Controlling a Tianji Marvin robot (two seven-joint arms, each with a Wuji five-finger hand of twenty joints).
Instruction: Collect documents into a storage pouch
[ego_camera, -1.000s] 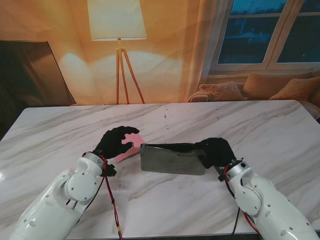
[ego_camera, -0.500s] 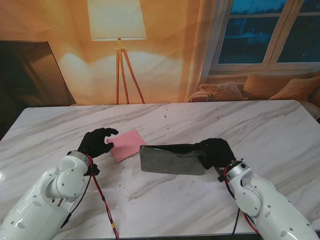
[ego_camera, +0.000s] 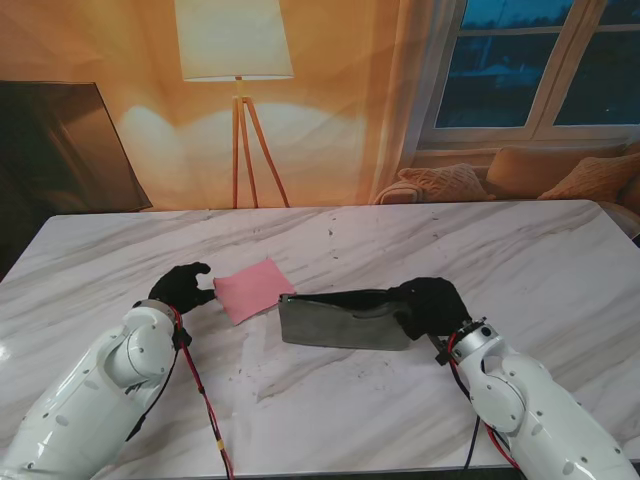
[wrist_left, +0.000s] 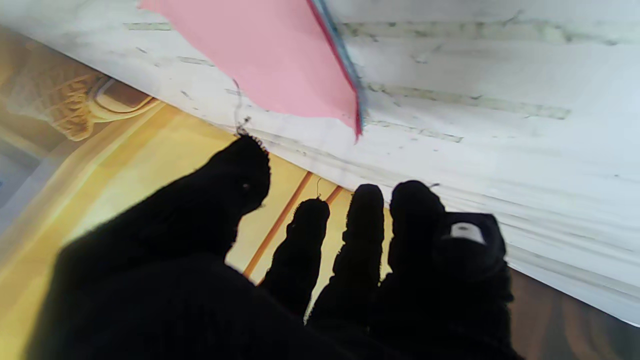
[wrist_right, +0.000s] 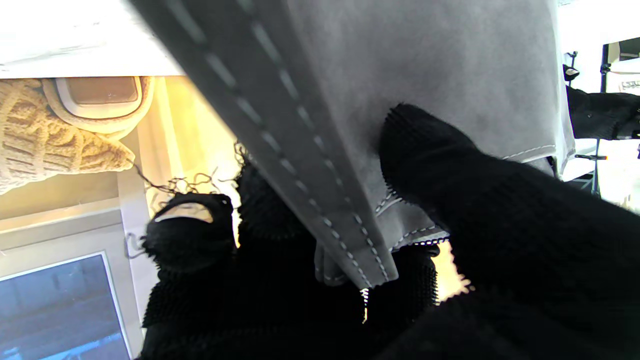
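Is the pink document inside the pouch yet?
Mostly out: pink document lies flat on the table, one corner at the grey pouch mouth.

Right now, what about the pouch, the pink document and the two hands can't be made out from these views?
- Pouch interior: the stand view shows its mouth dark inside, so any contents are hidden.
- Pouch outline: cut off by the right wrist view's edges.
- Pink document: one corner sits at the pouch's end; whether it is inside cannot be told.
- Right hand fingers: partly behind the pouch.
- Left hand: contact with the document is unclear.
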